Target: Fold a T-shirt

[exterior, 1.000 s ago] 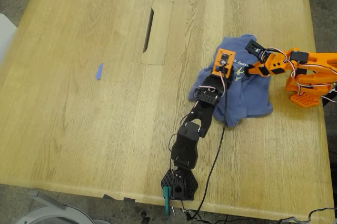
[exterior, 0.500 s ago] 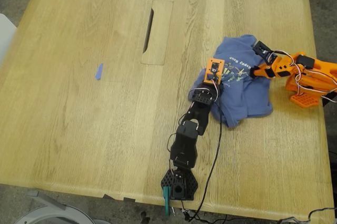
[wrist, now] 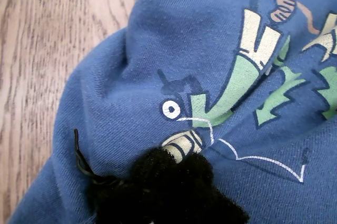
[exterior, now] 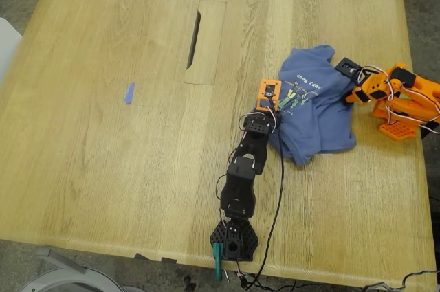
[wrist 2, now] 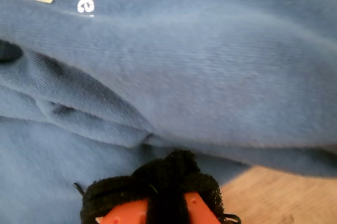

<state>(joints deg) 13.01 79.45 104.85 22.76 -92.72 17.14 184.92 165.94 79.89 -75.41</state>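
Note:
The slate-blue T-shirt [exterior: 316,124] lies crumpled on the wooden table [exterior: 103,168] toward the exterior view's right, its graphic and white lettering facing up. My first gripper [exterior: 273,102], on the black arm, sits at the shirt's edge beside the graphic. Its dark padded tips [wrist: 174,174] are pressed together with the T-shirt [wrist: 158,50] puckered around them. My second gripper [exterior: 342,66], on the orange arm, is at the shirt's far upper edge on the exterior view's right. Its padded tips [wrist 2: 166,179] are closed where a fold of the T-shirt [wrist 2: 221,76] meets them.
A small blue tape scrap [exterior: 128,93] lies on the table toward the exterior view's left. A dark slot [exterior: 194,29] is cut into the tabletop behind. The orange arm's base [exterior: 402,124] stands near the table's edge on the exterior view's right, the black arm's base [exterior: 234,240] at the front edge.
My first gripper moved toward the exterior view's left and front, off the graphic to the shirt's edge. My second gripper drew back toward the exterior view's right. The lettering now shows more fully.

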